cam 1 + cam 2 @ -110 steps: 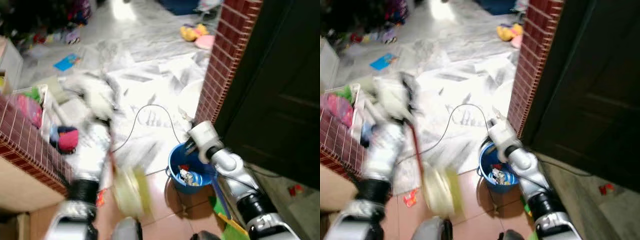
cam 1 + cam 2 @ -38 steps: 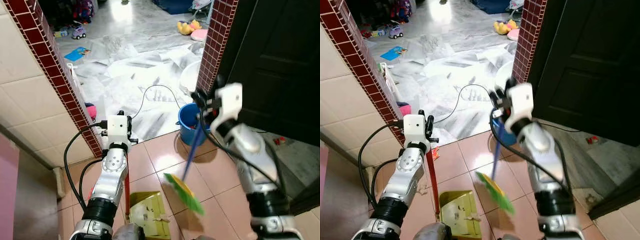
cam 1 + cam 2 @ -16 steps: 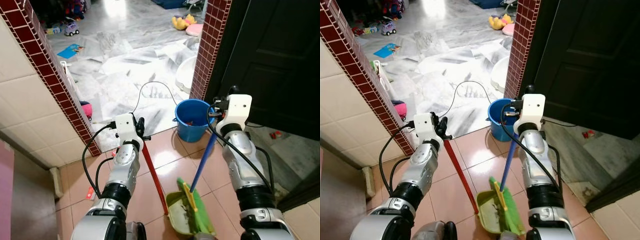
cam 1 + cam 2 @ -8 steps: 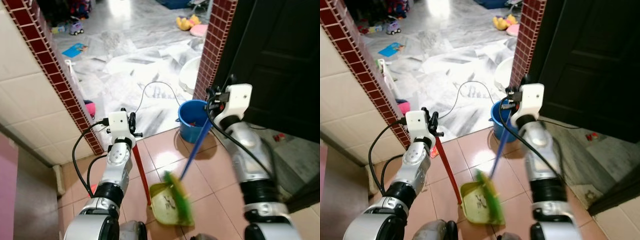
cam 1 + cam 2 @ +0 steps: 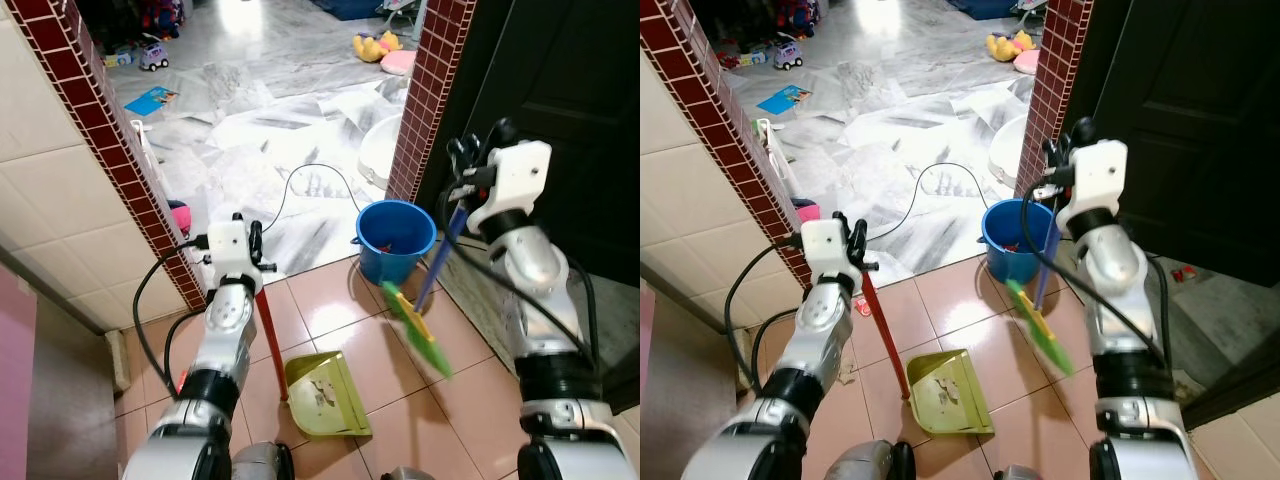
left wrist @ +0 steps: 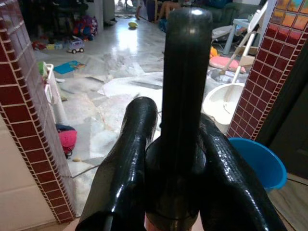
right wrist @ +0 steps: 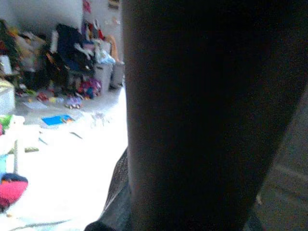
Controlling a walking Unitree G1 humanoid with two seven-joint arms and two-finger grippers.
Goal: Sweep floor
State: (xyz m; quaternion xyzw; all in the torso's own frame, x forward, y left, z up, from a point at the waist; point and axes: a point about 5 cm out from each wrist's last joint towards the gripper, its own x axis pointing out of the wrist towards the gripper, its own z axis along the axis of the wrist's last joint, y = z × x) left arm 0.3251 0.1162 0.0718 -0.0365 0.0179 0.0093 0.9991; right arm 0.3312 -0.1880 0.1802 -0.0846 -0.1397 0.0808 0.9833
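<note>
A yellow-green dustpan (image 5: 325,395) rests on the pink floor tiles with bits of dirt in it. Its red handle (image 5: 268,335) rises to my left gripper (image 5: 254,238), which is shut on the handle's black top (image 6: 185,96); one black finger (image 6: 132,159) presses each side. My right gripper (image 5: 463,165) is shut on a broom's blue handle (image 5: 438,258), held high beside the brick pillar. The green broom head (image 5: 418,328) hangs blurred above the tiles, right of the dustpan and apart from it. In the right wrist view the dark handle (image 7: 202,110) blocks the fingers.
A blue bucket (image 5: 395,240) with scraps inside stands at the doorway. Red brick pillars (image 5: 428,95) flank the opening and a dark door (image 5: 570,110) stands on the right. A black cable (image 5: 300,195), a white basin (image 5: 378,148) and toys (image 5: 375,45) lie on the marble floor beyond.
The broom head has swung off the dustpan to the right and up. My right arm has risen and moved right. The dustpan and left gripper stay about where they were.
</note>
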